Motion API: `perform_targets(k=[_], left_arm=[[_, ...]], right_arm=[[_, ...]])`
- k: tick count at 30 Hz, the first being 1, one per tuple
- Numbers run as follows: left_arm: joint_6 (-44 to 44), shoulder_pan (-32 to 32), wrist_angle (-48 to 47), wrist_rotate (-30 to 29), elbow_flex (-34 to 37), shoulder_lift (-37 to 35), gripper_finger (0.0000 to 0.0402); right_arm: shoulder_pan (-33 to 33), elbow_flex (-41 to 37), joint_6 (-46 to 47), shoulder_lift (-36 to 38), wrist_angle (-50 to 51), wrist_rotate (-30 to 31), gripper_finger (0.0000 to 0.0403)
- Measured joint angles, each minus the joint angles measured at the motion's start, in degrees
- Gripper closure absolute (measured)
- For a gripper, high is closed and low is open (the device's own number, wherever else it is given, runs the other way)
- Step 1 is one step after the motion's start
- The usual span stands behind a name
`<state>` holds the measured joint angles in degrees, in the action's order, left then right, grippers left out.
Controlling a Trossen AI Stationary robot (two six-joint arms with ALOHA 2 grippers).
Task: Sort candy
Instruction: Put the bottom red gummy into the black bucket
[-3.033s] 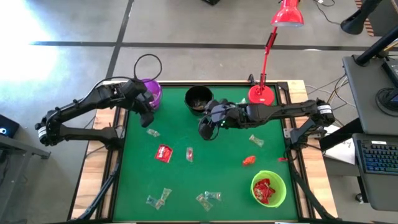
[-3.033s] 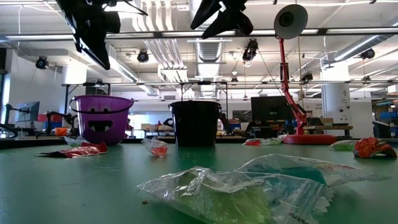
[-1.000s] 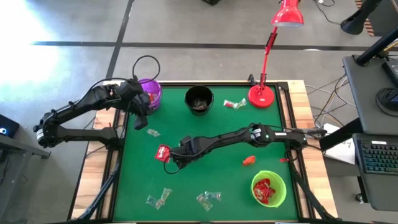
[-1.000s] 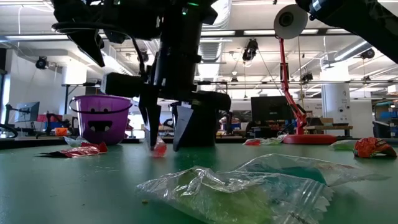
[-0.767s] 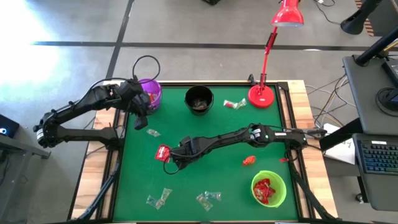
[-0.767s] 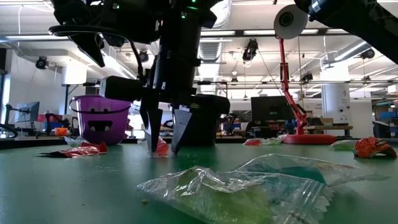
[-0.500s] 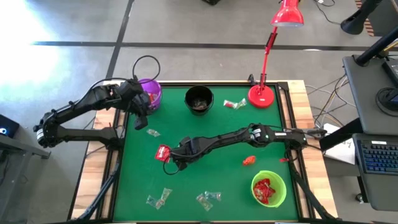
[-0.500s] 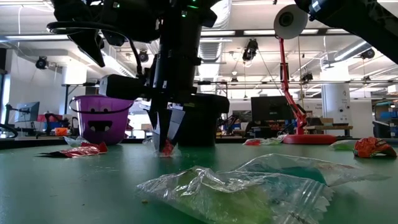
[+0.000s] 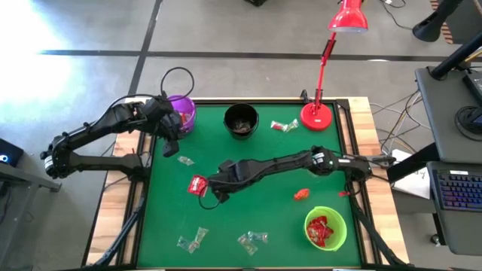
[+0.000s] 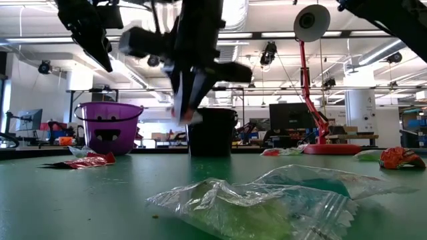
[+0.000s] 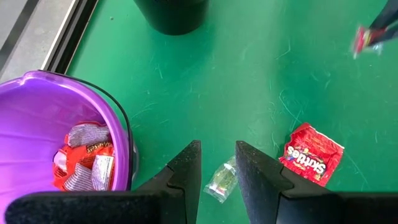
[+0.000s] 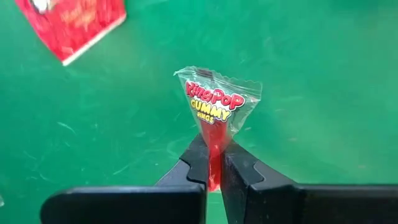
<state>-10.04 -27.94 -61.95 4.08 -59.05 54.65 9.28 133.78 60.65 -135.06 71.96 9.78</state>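
Observation:
My right gripper [image 12: 212,163] is shut on a small clear wedge-shaped candy packet with red print [image 12: 217,102], held above the green mat's middle [image 9: 219,193], and blurred in the low view [image 10: 191,107]. My left gripper [image 11: 217,167] hovers open beside the purple bowl [image 9: 183,111], above a clear-green candy [image 11: 222,180] lying on the mat. A red candy packet [image 9: 198,185] lies flat just left of my right gripper. More candy lies scattered on the mat. My right gripper pinches the packet's narrow red end [image 12: 214,148] between its two fingers [image 12: 198,163]. The fingers come from above, pointing steeply down. The wide printed end sticks out past the fingertips, and the packet is lifted clear of the mat.
A black bowl [image 9: 241,120] stands at the far middle, and a green bowl [image 9: 325,227] with red candy at the near right. A red lamp [image 9: 317,113] stands on the far right corner. Clear-wrapped candies [image 9: 192,241] [image 9: 252,239] lie near the front edge, an orange one [image 9: 302,194] right of centre.
My right gripper has shut on the small candy packet that lay on the mat, then risen with it. The packet is now lifted clear of the table.

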Motion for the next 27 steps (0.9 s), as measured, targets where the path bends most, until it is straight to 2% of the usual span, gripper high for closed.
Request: perform_targets(k=[12, 27], left_arm=[[0.46, 0.02, 0.00, 0.00, 1.44, 0.39, 0.0319], [5.36, 0.02, 0.44, 0.00, 1.68, 0.61, 0.0319]], right_arm=[[-5.83, 0.04, -11.55, 8.24, 2.82, 11.22, 0.0390], [-20.39, 0.09, -36.44, 11.54, 2.98, 10.92, 0.0390]])
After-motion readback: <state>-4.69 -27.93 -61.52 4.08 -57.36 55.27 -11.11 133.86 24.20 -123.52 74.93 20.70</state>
